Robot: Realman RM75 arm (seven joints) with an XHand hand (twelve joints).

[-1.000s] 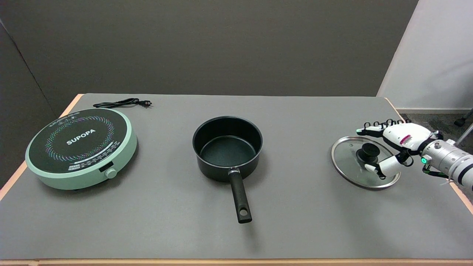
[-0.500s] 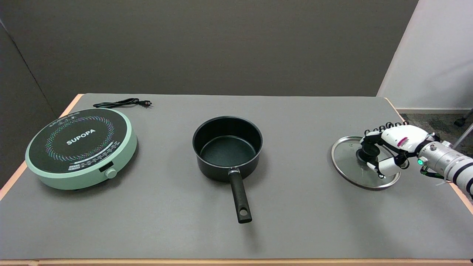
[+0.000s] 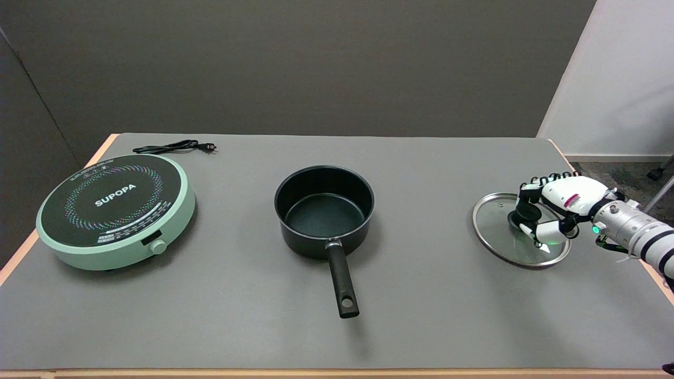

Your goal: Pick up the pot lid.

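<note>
The glass pot lid (image 3: 495, 223), steel-rimmed with a black knob (image 3: 514, 218), lies flat on the grey table at the far right. My right hand (image 3: 550, 208) reaches in from the right edge and grips the knob: its fingers curl over the knob from the far side and the thumb closes in from the near side. Most of the knob is visible between the fingers and thumb. The lid's rim still looks in contact with the table.
A black saucepan (image 3: 324, 210) stands mid-table with its handle pointing toward me. A mint-green induction cooker (image 3: 113, 208) sits at the left, with a black power cord (image 3: 174, 147) behind it. The table's right edge (image 3: 655, 276) runs just under my forearm.
My right hand's fingers, spread above the lid a second ago, have curled down and closed around the knob. The hand also dropped slightly. The lid has not moved.
</note>
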